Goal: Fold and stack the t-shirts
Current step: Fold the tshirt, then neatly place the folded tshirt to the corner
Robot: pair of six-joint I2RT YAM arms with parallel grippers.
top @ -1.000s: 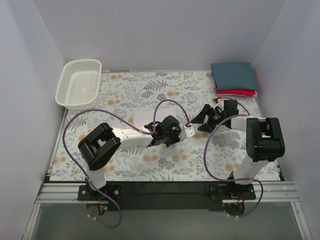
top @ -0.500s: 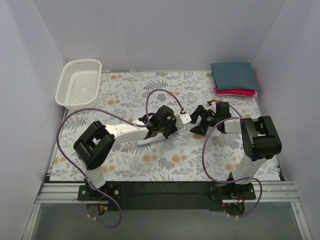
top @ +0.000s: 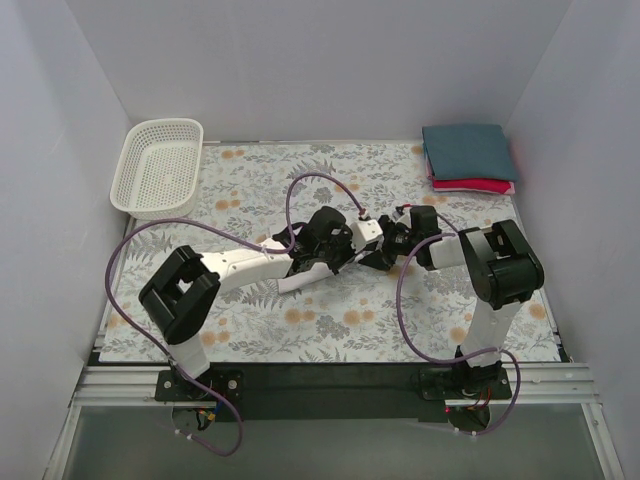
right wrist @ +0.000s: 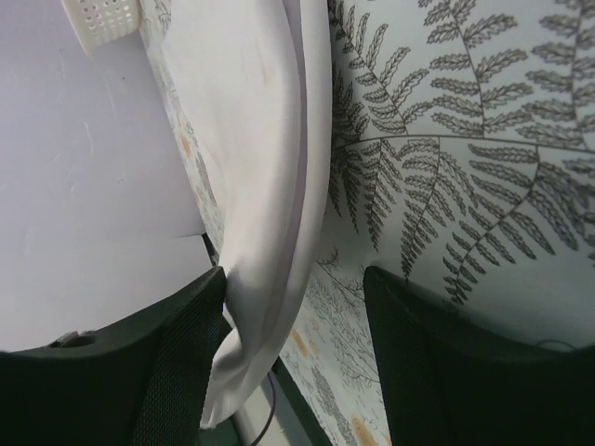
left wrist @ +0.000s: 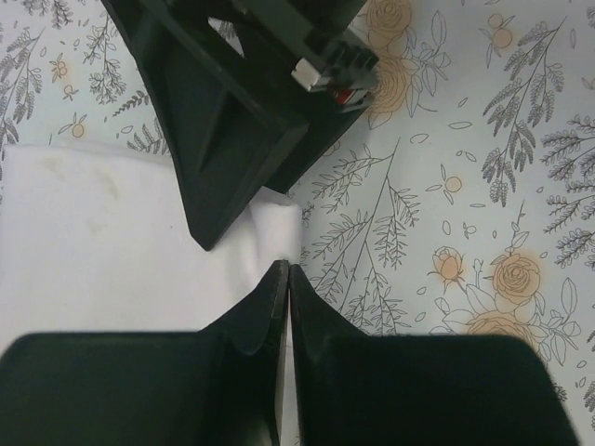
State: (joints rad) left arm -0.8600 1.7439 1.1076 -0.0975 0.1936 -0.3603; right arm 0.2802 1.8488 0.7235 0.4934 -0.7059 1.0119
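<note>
Evidently the folding step is in hand: the white shirt is not yet a tidy rectangle. It lies on the floral table cloth, well apart from the stack and off to that stack's near-left. The stack itself (dark teal shirt on top, red shirt showing under its near edge) is already folded flat.

The left gripper has its fingers pressed together right at the shirt's edge on the stack's side. A sliver of white shows between them, so I judge it is pinching the cloth there. The right gripper is spread wide: the white cloth drapes against one finger while the other stands clear over bare table cloth, so nothing is held on that side. The two grippers sit just beside each other.

Next, the right gripper would need to close on the hem beside the left one's pinch, so it can take that edge over as the left one lets go. Most of the shirt is hidden beneath the left arm from above, so how far the fold has got is hard to say.
</note>
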